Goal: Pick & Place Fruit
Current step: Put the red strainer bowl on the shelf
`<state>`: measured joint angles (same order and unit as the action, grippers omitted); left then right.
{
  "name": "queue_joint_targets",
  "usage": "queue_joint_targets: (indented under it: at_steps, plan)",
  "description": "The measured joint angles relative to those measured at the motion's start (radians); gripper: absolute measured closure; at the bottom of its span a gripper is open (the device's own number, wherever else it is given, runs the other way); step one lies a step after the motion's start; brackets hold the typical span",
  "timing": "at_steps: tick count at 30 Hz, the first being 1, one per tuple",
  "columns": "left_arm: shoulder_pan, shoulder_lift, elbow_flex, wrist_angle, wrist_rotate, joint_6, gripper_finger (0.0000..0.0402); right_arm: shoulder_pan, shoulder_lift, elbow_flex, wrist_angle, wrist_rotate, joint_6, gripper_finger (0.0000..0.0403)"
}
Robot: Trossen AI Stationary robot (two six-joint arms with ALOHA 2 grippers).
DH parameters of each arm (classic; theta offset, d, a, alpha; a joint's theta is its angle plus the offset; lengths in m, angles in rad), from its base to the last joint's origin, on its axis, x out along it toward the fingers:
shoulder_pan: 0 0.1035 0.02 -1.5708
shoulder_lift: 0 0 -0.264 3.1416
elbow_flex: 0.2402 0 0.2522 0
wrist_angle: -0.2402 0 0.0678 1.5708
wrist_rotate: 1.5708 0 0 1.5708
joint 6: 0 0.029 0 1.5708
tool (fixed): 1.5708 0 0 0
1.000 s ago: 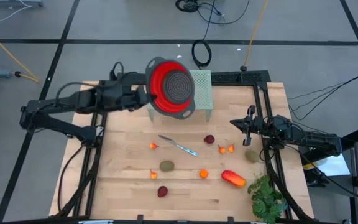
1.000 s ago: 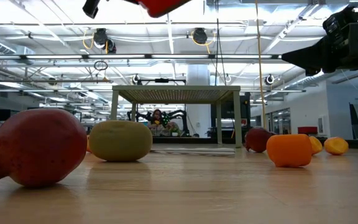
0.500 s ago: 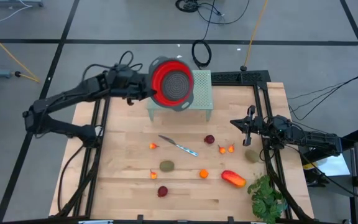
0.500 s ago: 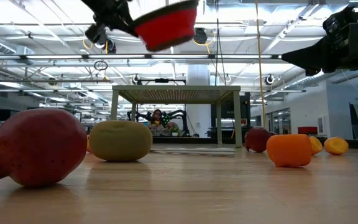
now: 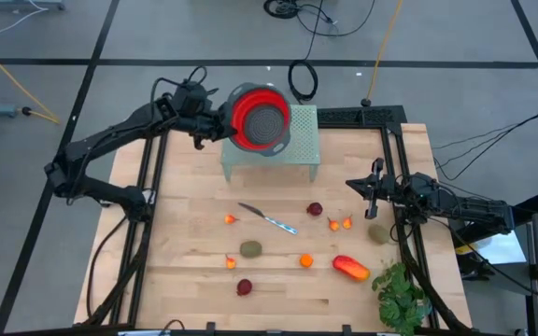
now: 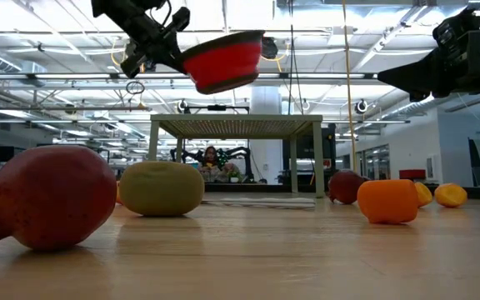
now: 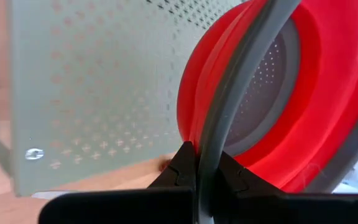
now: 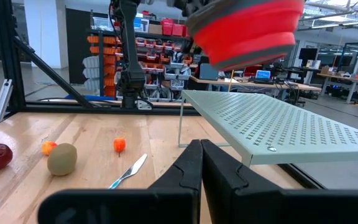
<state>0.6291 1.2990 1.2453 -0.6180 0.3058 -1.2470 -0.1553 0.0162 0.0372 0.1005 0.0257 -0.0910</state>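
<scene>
The left gripper (image 5: 215,124) is clenched on the rim of a red colander (image 5: 261,119), held above the pale green perforated rack (image 5: 304,149) at the counter's (image 5: 185,280) twelve o'clock. That thin rim hold could slip and tip the colander. The fruit (image 5: 250,248) lies loose toward six o'clock: five tiny orange pieces, two dark red rounds, two olive ovals, one longer red-orange piece. The right gripper (image 5: 366,195), clenched on nothing, waits at three o'clock.
</scene>
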Motion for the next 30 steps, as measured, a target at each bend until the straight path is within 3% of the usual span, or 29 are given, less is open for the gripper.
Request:
queue_joint_targets:
  at_steps: [5, 12, 17, 21, 30]
  plan:
    - [0.026, 0.045, 0.164, -0.226, -0.049, 0.101, 0.0397, 0.0, 0.0, 0.0, 0.0, 0.0, 0.0, 0.0403]
    - [0.052, 0.218, 0.464, -0.565, -0.086, 0.258, 0.0397, 0.0, 0.0, 0.0, 0.0, 0.0, 0.0, 0.0403]
    - [0.088, 0.331, 0.606, -0.683, -0.069, 0.347, 0.0397, 0.0, 0.0, 0.0, 0.0, 0.0, 0.0, 0.0403]
    - [0.131, 0.395, 0.662, -0.745, -0.034, 0.42, 0.0397, 0.0, 0.0, 0.0, 0.0, 0.0, 0.0, 0.0403]
    - [0.201, 0.433, 0.664, -0.774, 0.054, 0.567, 0.0397, 0.0, 0.0, 0.0, 0.0, -0.001, 0.0, 0.0403]
